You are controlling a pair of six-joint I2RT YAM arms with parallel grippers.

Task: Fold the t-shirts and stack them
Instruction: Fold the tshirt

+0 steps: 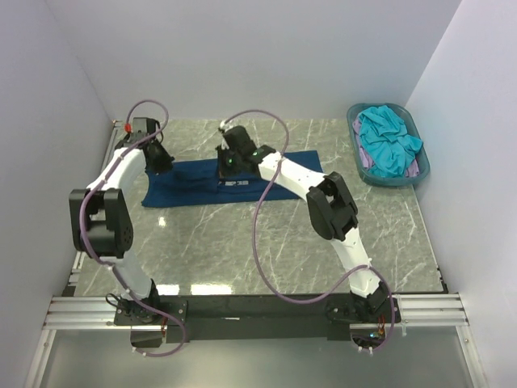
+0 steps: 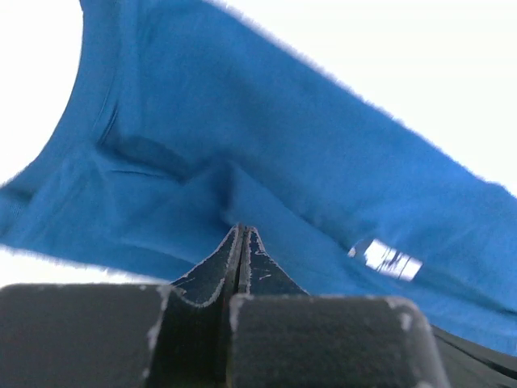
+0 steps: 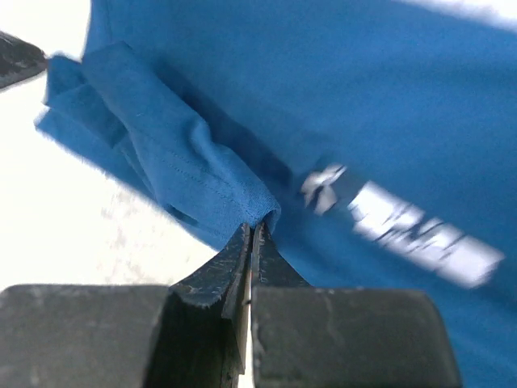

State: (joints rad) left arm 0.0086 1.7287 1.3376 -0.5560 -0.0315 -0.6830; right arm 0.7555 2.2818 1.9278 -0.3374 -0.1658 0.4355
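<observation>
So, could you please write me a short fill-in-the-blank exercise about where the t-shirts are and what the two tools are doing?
1. The left tool and the right tool are both ____ on the navy t-shirt.
2. The turquoise t-shirt lies in the teal basket at the far ____ corner of the table.
3. The print on the navy t-shirt is ____.

Missing words: shut; right; white.

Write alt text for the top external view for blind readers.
A dark navy t-shirt lies on a marbled table, pinched by the left gripper at its left end and the right gripper mid-shirt. Back right, a teal basket holds a turquoise t-shirt.
</observation>
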